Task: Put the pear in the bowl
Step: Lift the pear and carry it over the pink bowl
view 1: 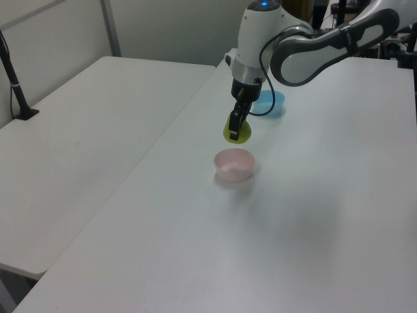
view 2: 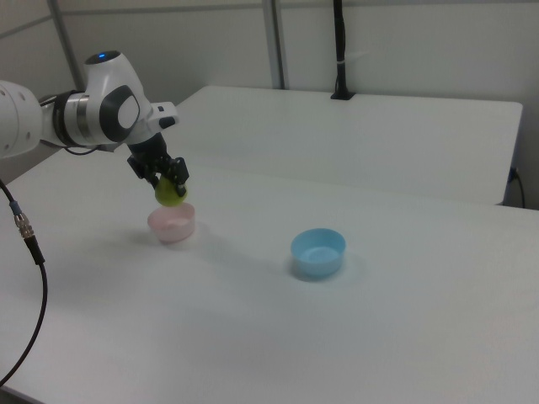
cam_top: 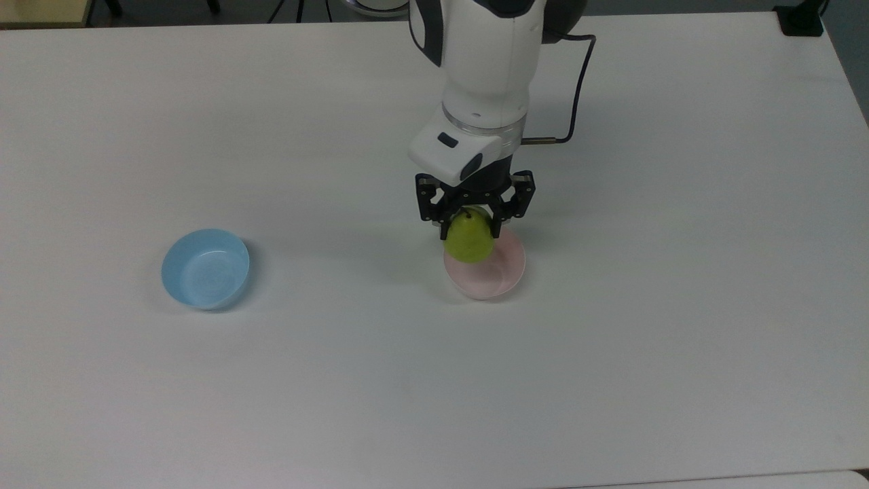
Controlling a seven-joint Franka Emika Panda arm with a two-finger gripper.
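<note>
End effector (cam_top: 474, 221) clamped around pear (cam_top: 470, 239)

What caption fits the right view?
Gripper holds the pear just above the pink bowl; a blue bowl stands apart.

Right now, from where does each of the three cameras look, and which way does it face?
Top view: high above the table, looking steeply down; the arm enters from the picture's top, tool holding the pear over the pink bowl.
Left view: low off one table end, looking along it, pink bowl nearer than the blue bowl; white forearm shows.
Right view: off the opposite end, blue bowl nearer; arm enters from the right view's left.
All share the pear and both bowls.
</note>
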